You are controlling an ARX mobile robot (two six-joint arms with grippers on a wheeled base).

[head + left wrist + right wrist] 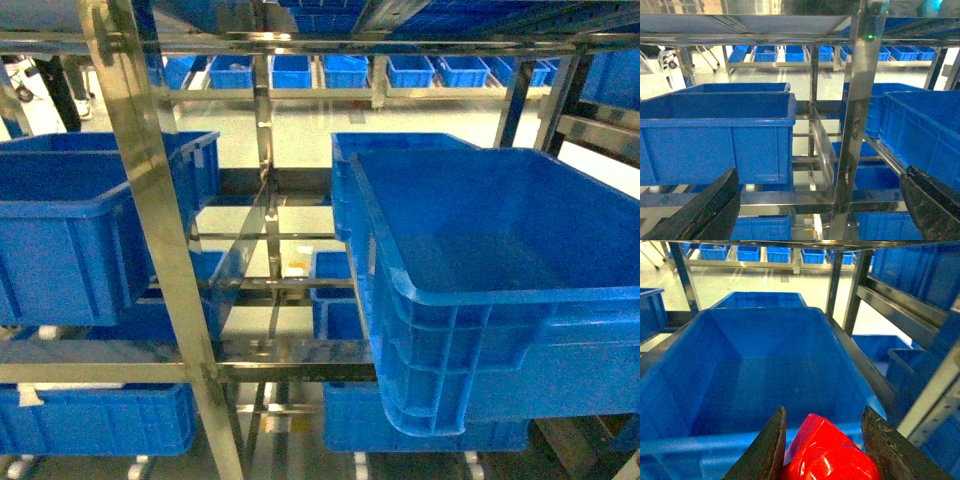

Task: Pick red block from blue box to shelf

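The red block (832,455) sits tilted between the dark fingers of my right gripper (824,414), which is shut on it. In the right wrist view it hangs over the near rim of a deep blue crate (755,365) standing on a tier of the shelf (900,307). My left gripper (820,187) is open with nothing between its fingers (710,205), and it faces a shiny post of the shelf (860,110). The head view shows the shelf (150,200) and its crates but neither gripper. The blue box is in view.
A large ribbed blue crate (500,250) fills the shelf tier at the right, another (60,240) stands at the left, and more sit on the lower tiers. The left crate (715,135) is well ahead and to the left of the left gripper. Steel posts and rails cross the middle.
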